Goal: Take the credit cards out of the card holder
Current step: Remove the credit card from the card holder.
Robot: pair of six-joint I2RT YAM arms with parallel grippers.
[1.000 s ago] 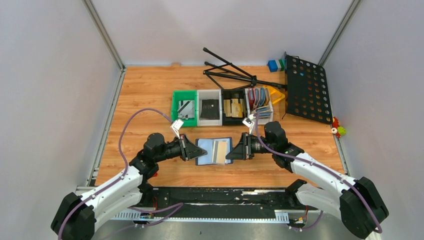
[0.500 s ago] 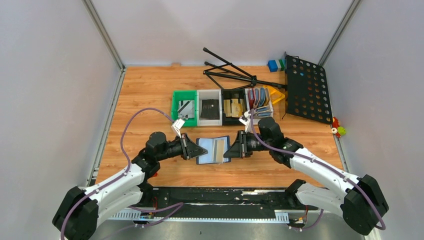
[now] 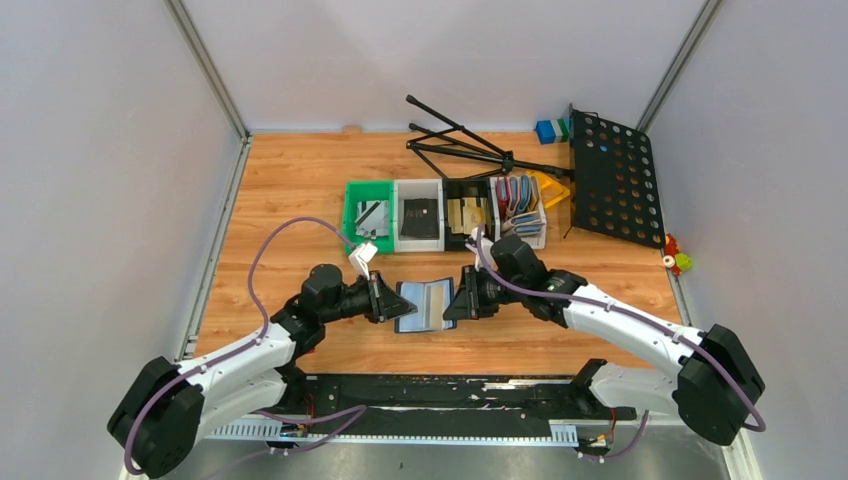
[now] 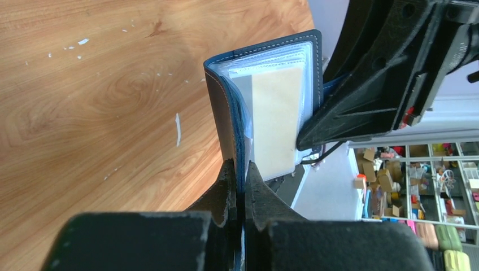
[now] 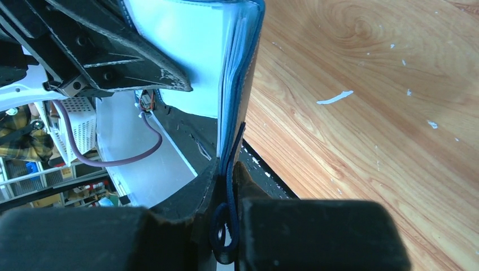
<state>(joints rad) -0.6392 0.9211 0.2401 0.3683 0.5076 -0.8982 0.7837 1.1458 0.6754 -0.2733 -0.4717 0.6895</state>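
Right now the left gripper (image 4: 240,169) is clenched hard on the near edge of the card holder (image 4: 226,113). Its two black fingers pinch the navy cover so tightly that only the leather shows between them. Facing it, the right gripper (image 5: 229,169) is likewise clamped on the holder's opposite cover, and a thin dark-blue loop hangs down between its fingers. So the holder sits squarely between the two claws, gripped at both ends and half open like a book, its pale blue-grey pockets turned upward. A tan-gold card (image 4: 277,118) lies inside behind a clear sleeve, on the half nearer the right gripper. Whether the holder's spine touches the wooden table (image 3: 300,180) I cannot tell. Beyond the claws, further back on the table, a row of small bins stands side by side: a green bin (image 3: 368,216), a white bin (image 3: 419,215) and a black bin (image 3: 467,216), each with cards in it. To the right of them is a rack of upright holders (image 3: 520,205), and behind that a folded black stand (image 3: 470,145) and a perforated black panel (image 3: 612,180).
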